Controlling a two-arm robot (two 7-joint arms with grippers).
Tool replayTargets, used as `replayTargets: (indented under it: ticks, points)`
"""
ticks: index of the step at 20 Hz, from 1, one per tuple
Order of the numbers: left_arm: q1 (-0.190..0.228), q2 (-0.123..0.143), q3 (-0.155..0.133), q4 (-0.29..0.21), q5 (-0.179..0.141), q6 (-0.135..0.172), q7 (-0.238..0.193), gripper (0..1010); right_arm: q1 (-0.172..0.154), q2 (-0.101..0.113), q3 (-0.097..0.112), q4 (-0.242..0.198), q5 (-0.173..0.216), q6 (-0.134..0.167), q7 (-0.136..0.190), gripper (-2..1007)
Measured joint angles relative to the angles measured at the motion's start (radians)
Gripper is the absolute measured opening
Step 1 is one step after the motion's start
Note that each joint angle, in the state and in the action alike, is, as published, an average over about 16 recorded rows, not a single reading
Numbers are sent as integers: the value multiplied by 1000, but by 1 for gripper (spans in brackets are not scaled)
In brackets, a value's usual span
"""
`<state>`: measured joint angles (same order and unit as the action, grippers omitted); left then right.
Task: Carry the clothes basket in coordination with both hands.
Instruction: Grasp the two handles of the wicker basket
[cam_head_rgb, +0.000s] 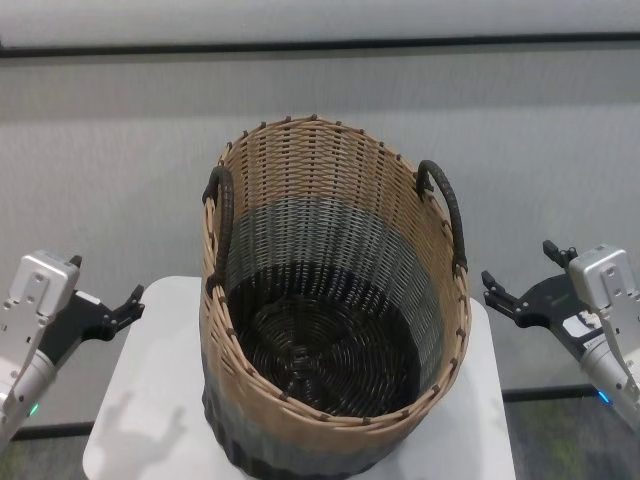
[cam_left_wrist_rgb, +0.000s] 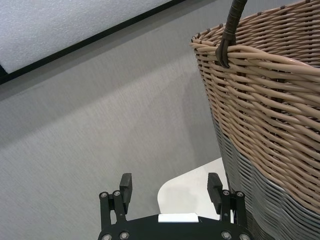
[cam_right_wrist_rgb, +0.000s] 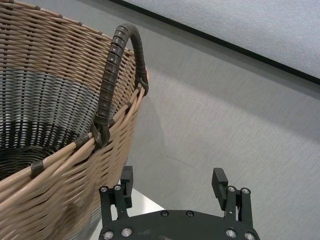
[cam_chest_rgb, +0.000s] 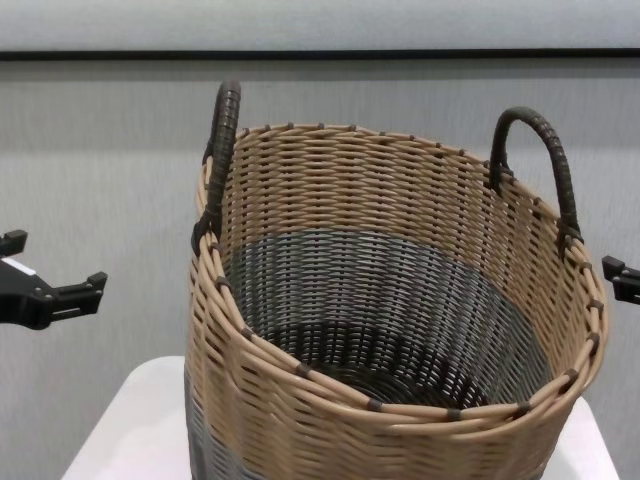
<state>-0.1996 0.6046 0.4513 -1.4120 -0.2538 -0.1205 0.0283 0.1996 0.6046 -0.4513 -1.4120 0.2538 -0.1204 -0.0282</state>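
In front of me stands a small white table (cam_head_rgb: 150, 420) with rounded corners and a smooth matt top; faint soft shadows lie on its left part. Behind it rises a grey wall (cam_head_rgb: 120, 150) with a fine, fabric-like texture, evenly lit, with no hard shadows on it. Near the top of that wall runs a thin dark horizontal strip (cam_head_rgb: 300, 45), and above the strip the surface turns paler, a light panel (cam_right_wrist_rgb: 240, 20) with a grainy, speckled finish. Low down, at the foot of the wall, a dark baseboard (cam_head_rgb: 545, 393) runs along, and below it I see a patch of mottled grey-green floor (cam_head_rgb: 550, 440).
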Motion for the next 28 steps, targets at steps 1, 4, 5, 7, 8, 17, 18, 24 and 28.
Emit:
replayTargets:
  ticks: [1,4,5,7,8,17,18,24,28]
  points:
    - [0,0,0,0,0,0,0,1000,0,0,0,0,0,0,0,1001]
    - [0,0,0,0,0,0,0,1000,0,0,0,0,0,0,0,1001]
    - [0,0,0,0,0,0,0,1000,0,0,0,0,0,0,0,1001]
    - [0,0,0,0,0,0,0,1000,0,0,0,0,0,0,0,1001]
    - [0,0,0,0,0,0,0,1000,0,0,0,0,0,0,0,1001]
    - [0,0,0,0,0,0,0,1000,0,0,0,0,0,0,0,1001]
    - [0,0,0,0,0,0,0,1000,0,0,0,0,0,0,0,1001]
    - [0,0,0,0,0,0,0,1000,0,0,0,0,0,0,0,1001]
    - [0,0,0,0,0,0,0,1000,0,0,0,0,0,0,0,1001]
